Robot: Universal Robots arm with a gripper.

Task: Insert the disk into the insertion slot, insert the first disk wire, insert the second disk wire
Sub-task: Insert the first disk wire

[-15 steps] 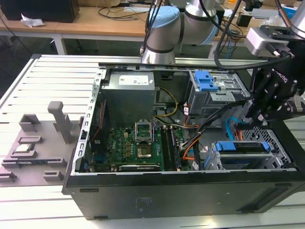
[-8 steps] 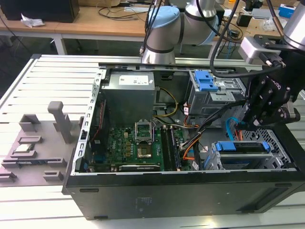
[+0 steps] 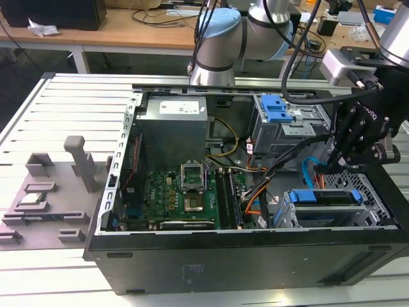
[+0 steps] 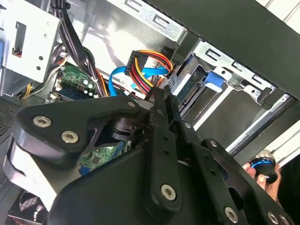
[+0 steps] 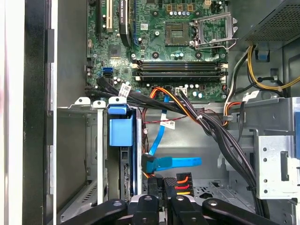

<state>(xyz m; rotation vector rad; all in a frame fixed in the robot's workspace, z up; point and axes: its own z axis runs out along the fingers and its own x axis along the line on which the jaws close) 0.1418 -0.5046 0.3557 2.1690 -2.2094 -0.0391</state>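
- The disk [image 5: 119,133], clipped in its blue frame, already sits in the insertion slot [image 5: 100,154], just beside the end effector [image 5: 161,187].
- The end effector looks closed beside the coloured wire bundle [image 5: 183,180] with the black plug, near the disk's rear edge; the plug does not look seated yet.
- The blue flat cable [image 5: 176,162] looks plugged in at the disk's rear edge.
- The white cable tags [image 5: 124,90] carry print too small to read.

In the exterior view the arm [image 3: 220,38] stands at twelve o'clock, elbow bent across toward two o'clock; its black gripper [image 3: 321,167] hangs at three o'clock, tips aimed toward seven o'clock; in both wrist views the fingers [image 4: 161,140] are pinched together beside a disk wire [image 5: 183,183].
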